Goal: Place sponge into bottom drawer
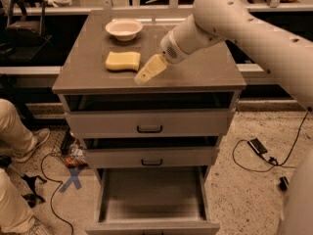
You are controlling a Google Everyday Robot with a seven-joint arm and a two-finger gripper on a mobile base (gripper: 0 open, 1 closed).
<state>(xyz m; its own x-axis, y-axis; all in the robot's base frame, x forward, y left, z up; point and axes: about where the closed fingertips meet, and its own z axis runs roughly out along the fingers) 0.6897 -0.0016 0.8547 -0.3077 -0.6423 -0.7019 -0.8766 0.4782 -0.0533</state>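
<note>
Looks like a robotics test lab. A speckled hard floor (247,202) carries loose black cables (297,137), a black power brick (257,146) and a blue tape cross (72,181). A person's beige-trousered leg (13,125) is beside a grey three-drawer cabinet (149,124). A white robot arm's pincer (146,72) hovers above the grey tabletop (205,67).

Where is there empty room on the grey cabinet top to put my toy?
On the grey cabinet top, the right half past the gripper is bare, under the white arm. The open grey bottom drawer is bare too. Crowded back-left: white round bowl, pale yellow sponge, and the gripper just right of it.
</note>
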